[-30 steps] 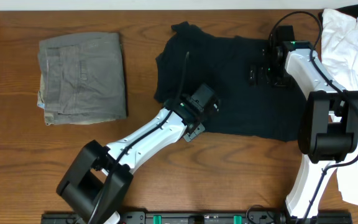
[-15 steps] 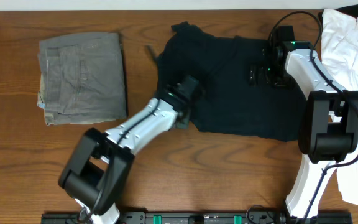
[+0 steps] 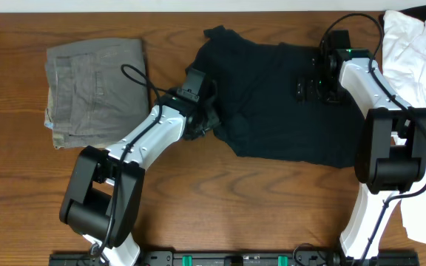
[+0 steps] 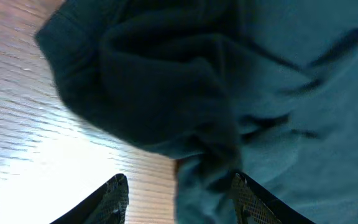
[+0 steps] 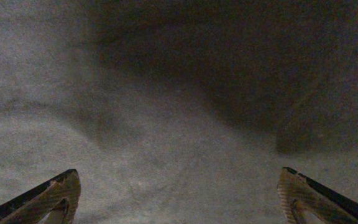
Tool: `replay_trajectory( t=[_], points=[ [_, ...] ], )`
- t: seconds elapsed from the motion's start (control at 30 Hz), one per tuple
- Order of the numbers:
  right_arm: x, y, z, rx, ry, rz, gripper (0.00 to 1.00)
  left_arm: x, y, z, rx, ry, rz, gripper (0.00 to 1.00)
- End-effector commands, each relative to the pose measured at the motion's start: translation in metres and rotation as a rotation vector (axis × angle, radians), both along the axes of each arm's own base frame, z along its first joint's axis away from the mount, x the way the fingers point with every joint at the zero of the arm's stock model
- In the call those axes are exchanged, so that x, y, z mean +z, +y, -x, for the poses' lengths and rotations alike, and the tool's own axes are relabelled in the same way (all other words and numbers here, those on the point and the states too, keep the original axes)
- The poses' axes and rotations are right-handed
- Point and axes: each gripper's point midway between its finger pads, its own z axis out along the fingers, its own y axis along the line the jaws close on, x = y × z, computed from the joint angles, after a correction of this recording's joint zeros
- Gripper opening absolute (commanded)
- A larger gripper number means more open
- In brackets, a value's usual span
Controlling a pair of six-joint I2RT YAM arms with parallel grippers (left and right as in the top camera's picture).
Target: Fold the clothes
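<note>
Left hand half open, gripping nothing, at the bunched edge of the T-shirt; we should smooth it before folding.

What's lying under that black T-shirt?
The wooden table shows around the black T-shirt. Whatever might lie beneath the fabric is covered and cannot be seen.

The black T-shirt is showing as thin, soft, matt cloth, bunching into loose creases. The tabletop is gleaming as smooth brown wood with streaky grain, catching glare. Near its left edge the trousers are looking like a heavier, stitched grey-green weave. At its right edge the white garment is lying as light, crumpled fabric. The arm casings are shining as glossy white plastic.
</note>
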Motion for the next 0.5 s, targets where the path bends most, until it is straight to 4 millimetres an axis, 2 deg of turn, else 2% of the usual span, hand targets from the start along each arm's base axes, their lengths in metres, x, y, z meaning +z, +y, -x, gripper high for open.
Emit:
replay_trajectory(
  t=[0.0,0.2,0.3,0.47],
  points=[
    [0.006,0.0,-0.005,-0.016,-0.019,-0.01,0.99,-0.008,0.002,0.005,0.113,0.054,0.032,0.61],
    [0.006,0.0,-0.005,-0.016,-0.019,-0.01,0.99,-0.027,0.01,0.013,0.251,0.09,0.046,0.61],
    [0.006,0.0,-0.005,-0.016,-0.019,-0.01,0.99,-0.033,0.016,0.017,0.305,0.117,0.05,0.56],
    [0.006,0.0,-0.005,-0.016,-0.019,-0.01,0.99,-0.031,0.025,0.005,0.344,0.091,0.066,0.56]
  ],
)
